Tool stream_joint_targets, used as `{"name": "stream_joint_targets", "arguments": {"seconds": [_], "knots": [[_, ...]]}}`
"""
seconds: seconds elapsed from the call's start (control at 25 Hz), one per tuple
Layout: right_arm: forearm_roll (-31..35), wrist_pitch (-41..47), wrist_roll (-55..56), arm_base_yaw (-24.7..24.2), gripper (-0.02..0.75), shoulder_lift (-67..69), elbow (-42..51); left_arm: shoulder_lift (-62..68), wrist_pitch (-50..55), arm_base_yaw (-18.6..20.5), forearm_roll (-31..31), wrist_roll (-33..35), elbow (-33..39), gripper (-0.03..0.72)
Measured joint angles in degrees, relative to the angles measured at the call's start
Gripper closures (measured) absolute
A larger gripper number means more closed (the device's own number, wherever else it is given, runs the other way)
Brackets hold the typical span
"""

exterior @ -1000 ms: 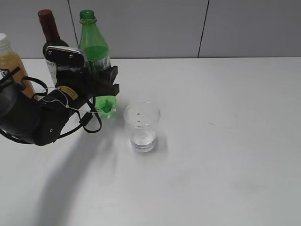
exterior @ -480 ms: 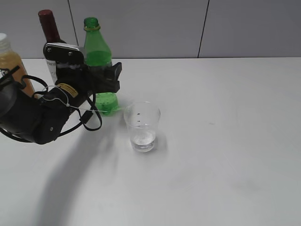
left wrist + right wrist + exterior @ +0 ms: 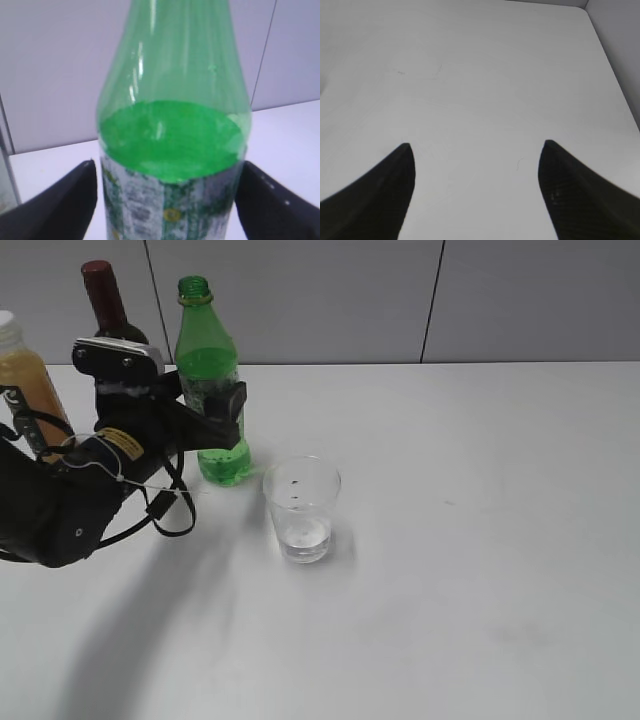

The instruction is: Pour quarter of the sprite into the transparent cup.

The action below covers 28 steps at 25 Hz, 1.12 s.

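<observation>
Exterior: the sprite [image 3: 213, 390] stood upright on the white table [image 3: 480, 540], cap off, at the back left. The left gripper [image 3: 215, 412] straddled its label band, one black finger [image 3: 233, 408] on the side facing the transparent cup [image 3: 301, 508]. The cup sat just right of and in front of the bottle, apart from it, with a little clear liquid at the bottom. A dark wine bottle [image 3: 100, 302] and an orange juice bottle [image 3: 22, 375] stood behind the arm.

Left wrist: the sprite filled the frame between both fingers; jaws were wide open around the label.

Right wrist: the right gripper [image 3: 475, 192] hung over bare table, jaws spread wide, holding nothing.
</observation>
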Motion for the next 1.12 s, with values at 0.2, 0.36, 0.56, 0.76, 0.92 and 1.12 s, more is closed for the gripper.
{"name": "stream_joint_targets", "arguments": {"seconds": [0.2,0.36,0.56,0.76,0.92,1.12], "knots": [[0.0,0.0,0.0,0.0,0.145,0.0,0.0,-3.8,0.0,0.0,2.4,0.1,4.6,0.03],[0.0,0.0,0.0,0.0,0.145,0.0,0.0,-7.4,2.1,0.0,3.2,0.1,7.8,0.034],[0.0,0.0,0.0,0.0,0.145,0.0,0.0,-13.9,11.3,0.0,2.6,1.1,9.7,0.047],[0.0,0.0,0.1,0.0,0.145,0.0,0.0,-22.4,24.8,1.2,2.5,3.7,9.7,0.061],[0.0,0.0,0.1,0.0,0.145,0.0,0.0,-28.4,40.3,6.3,2.5,4.1,7.2,0.068],[0.0,0.0,0.1,0.0,0.145,0.0,0.0,-33.2,66.8,13.4,3.7,4.1,-2.0,0.078]]}}
